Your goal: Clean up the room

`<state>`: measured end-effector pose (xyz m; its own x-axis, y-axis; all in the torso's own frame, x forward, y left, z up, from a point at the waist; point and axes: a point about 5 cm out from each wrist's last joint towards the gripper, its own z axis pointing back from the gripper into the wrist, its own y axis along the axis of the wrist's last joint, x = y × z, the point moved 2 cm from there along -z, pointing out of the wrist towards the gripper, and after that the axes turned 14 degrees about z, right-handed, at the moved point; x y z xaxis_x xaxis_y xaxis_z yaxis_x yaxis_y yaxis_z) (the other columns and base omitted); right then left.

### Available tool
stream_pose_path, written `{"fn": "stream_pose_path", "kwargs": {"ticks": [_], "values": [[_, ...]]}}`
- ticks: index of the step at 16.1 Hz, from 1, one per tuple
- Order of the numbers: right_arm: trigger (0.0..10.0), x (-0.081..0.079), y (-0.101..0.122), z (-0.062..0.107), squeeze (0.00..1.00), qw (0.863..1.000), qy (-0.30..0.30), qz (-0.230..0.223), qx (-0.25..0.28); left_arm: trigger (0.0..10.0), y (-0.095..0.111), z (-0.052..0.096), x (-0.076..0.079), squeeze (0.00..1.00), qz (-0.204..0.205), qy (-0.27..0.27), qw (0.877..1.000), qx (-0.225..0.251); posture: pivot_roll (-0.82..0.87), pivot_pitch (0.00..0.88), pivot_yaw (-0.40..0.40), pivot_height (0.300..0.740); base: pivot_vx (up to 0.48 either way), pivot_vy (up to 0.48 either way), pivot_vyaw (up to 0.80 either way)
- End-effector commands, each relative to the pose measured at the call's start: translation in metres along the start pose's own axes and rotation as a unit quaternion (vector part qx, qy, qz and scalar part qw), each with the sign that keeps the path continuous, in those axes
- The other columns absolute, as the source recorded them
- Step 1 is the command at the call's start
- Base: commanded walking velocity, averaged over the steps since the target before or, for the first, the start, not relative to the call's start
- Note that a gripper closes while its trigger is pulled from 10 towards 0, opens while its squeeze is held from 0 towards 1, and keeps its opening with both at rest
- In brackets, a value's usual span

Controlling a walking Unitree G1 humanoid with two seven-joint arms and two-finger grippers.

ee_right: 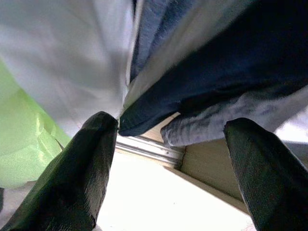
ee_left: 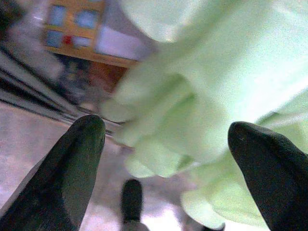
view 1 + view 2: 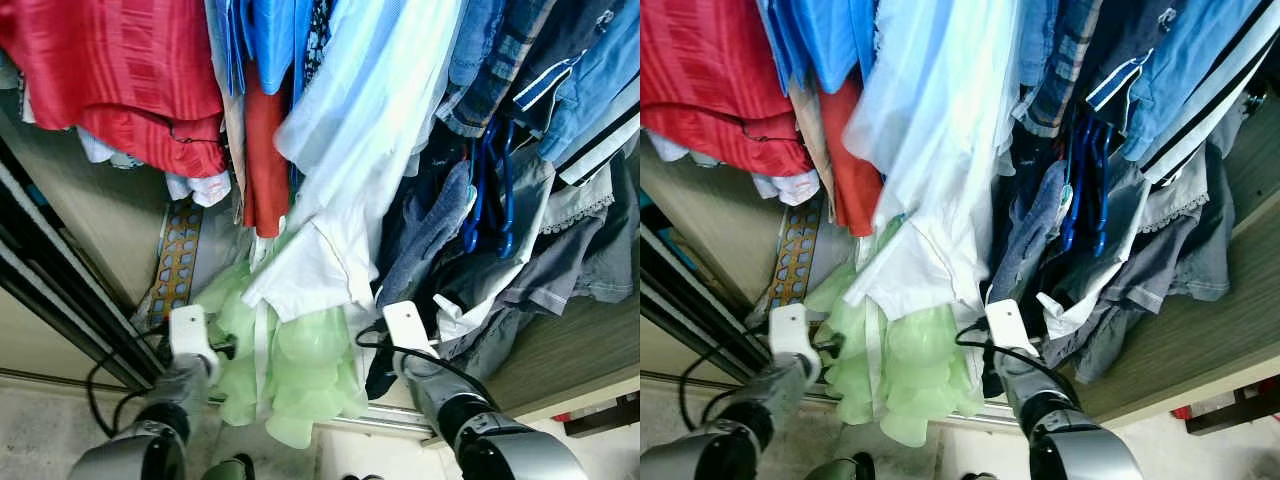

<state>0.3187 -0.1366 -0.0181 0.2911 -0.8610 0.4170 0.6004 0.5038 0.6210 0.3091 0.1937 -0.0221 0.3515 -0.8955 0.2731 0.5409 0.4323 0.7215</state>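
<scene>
Both grippers we see raised into a full wardrobe. Our left gripper (image 2: 166, 139) has its 2 fingers spread wide, with the pale green dress (image 3: 290, 370) just before them, not pinched. Our right gripper (image 1: 175, 139) is spread too, under the dark navy garment (image 1: 231, 72) and beside the white shirt (image 3: 320, 250). Above hang a red garment (image 3: 120, 80) and blue shirts (image 3: 270, 35). Below, a metal sliding track (image 1: 149, 148) meets the wooden wardrobe floor (image 3: 560, 350) and the pale room floor (image 1: 159, 197).
</scene>
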Motion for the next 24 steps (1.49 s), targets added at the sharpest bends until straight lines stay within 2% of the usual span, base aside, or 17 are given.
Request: {"fn": "stream_pose_path", "kwargs": {"ticks": [1, 3, 4, 5, 6, 8, 9, 10, 11, 12, 13, 15, 16, 17, 20, 22, 24], "values": [[10.0, 0.000, -0.005, 0.000, 0.00, 1.000, -0.004, -0.010, -0.008, 10.0, -0.004, 0.000, 0.003, 0.00, -0.013, -0.005, 1.000, -0.003, 0.10, 0.125, -0.088, 0.740, 0.000, 0.000, 0.00], [10.0, 0.003, 0.012, 0.000, 0.00, 1.000, -0.019, -0.018, 0.011, 10.0, 0.004, -0.001, 0.015, 0.00, -0.035, -0.034, 0.999, 0.002, 0.10, 0.128, -0.084, 0.740, 0.000, 0.000, 0.00], [10.0, 0.009, 0.027, 0.000, 0.00, 0.999, -0.038, -0.021, 0.026, 10.0, 0.016, -0.001, 0.031, 0.00, -0.043, -0.079, 0.996, 0.016, 0.10, 0.133, -0.084, 0.740, 0.000, 0.000, 0.00], [10.0, 0.010, 0.035, 0.001, 0.00, 0.998, -0.040, -0.037, 0.037, 10.0, 0.022, -0.001, 0.035, 0.00, -0.046, -0.096, 0.994, 0.024, 0.10, 0.135, -0.084, 0.740, 0.000, 0.000, 0.00], [10.0, 0.010, 0.044, 0.002, 0.00, 0.997, -0.040, -0.049, 0.054, 10.0, 0.029, 0.000, 0.037, 0.00, -0.057, -0.112, 0.991, 0.035, 0.10, 0.139, -0.082, 0.740, 0.000, 0.000, 0.00], [10.0, 0.020, 0.074, 0.006, 0.00, 0.990, -0.054, -0.049, 0.117, 10.0, 0.050, 0.003, 0.029, 0.00, -0.064, -0.138, 0.985, 0.075, 0.10, 0.151, -0.071, 0.740, 0.000, 0.000, 0.00], [10.0, 0.023, 0.077, 0.006, 0.00, 0.989, -0.058, -0.047, 0.125, 10.0, 0.055, 0.004, 0.027, 0.00, -0.059, -0.143, 0.984, 0.085, 0.09, 0.153, -0.069, 0.740, 0.000, 0.000, 0.00], [10.0, 0.033, 0.077, 0.007, 0.00, 0.987, -0.077, -0.020, 0.142, 10.0, 0.069, 0.012, 0.030, 0.00, -0.035, -0.185, 0.974, 0.126, 0.09, 0.172, -0.071, 0.740, 0.000, 0.000, 0.00], [10.0, 0.036, 0.076, 0.008, 0.00, 0.986, -0.081, -0.012, 0.147, 10.0, 0.072, 0.017, 0.032, 0.00, -0.032, -0.199, 0.970, 0.137, 0.09, 0.172, -0.071, 0.740, 0.000, 0.000, 0.00], [10.0, 0.042, 0.069, 0.009, 0.00, 0.984, -0.086, -0.008, 0.155, 10.0, 0.069, 0.027, 0.032, 0.00, -0.040, -0.215, 0.964, 0.150, 0.10, 0.182, -0.079, 0.740, 0.000, 0.000, 0.00], [10.0, 0.049, 0.054, 0.013, 0.00, 0.983, -0.090, -0.006, 0.162, 10.0, 0.054, 0.041, 0.027, 0.00, -0.043, -0.220, 0.962, 0.153, 0.11, 0.189, -0.088, 0.740, 0.000, 0.000, 0.00], [10.0, 0.050, 0.047, 0.015, 0.00, 0.982, -0.093, -0.001, 0.165, 10.0, 0.047, 0.047, 0.025, 0.00, -0.042, -0.223, 0.962, 0.152, 0.11, 0.190, -0.088, 0.740, 0.000, 0.000, 0.00], [10.0, 0.047, 0.031, 0.029, 0.00, 0.979, -0.064, -0.019, 0.191, 10.0, 0.028, 0.063, 0.020, 0.00, -0.044, -0.219, 0.963, 0.151, 0.12, 0.168, -0.068, 0.740, 0.000, 0.000, 0.00], [10.0, 0.047, 0.031, 0.029, 0.00, 0.979, -0.064, -0.019, 0.191, 10.0, 0.028, 0.063, 0.020, 0.00, -0.044, -0.219, 0.963, 0.151, 0.12, 0.168, -0.068, 0.740, 0.000, 0.000, 0.00], [10.0, 0.049, 0.010, 0.053, 0.00, 0.971, -0.036, -0.023, 0.236, 10.0, 0.008, 0.088, 0.013, 0.00, -0.055, -0.225, 0.959, 0.166, 0.12, 0.130, -0.053, 0.740, 0.000, 0.000, 0.00], [10.0, 0.056, 0.011, 0.073, 0.00, 0.951, -0.011, -0.055, 0.303, 10.0, 0.007, 0.120, 0.001, 0.00, -0.068, -0.259, 0.949, 0.169, 0.13, 0.088, -0.050, 0.740, 0.000, 0.000, 0.00], [10.0, 0.056, 0.013, 0.071, 0.00, 0.951, -0.015, -0.049, 0.306, 10.0, 0.002, 0.123, -0.001, 0.00, -0.054, -0.258, 0.951, 0.164, 0.14, 0.039, -0.054, 0.740, 0.000, 0.000, 0.00]]}}
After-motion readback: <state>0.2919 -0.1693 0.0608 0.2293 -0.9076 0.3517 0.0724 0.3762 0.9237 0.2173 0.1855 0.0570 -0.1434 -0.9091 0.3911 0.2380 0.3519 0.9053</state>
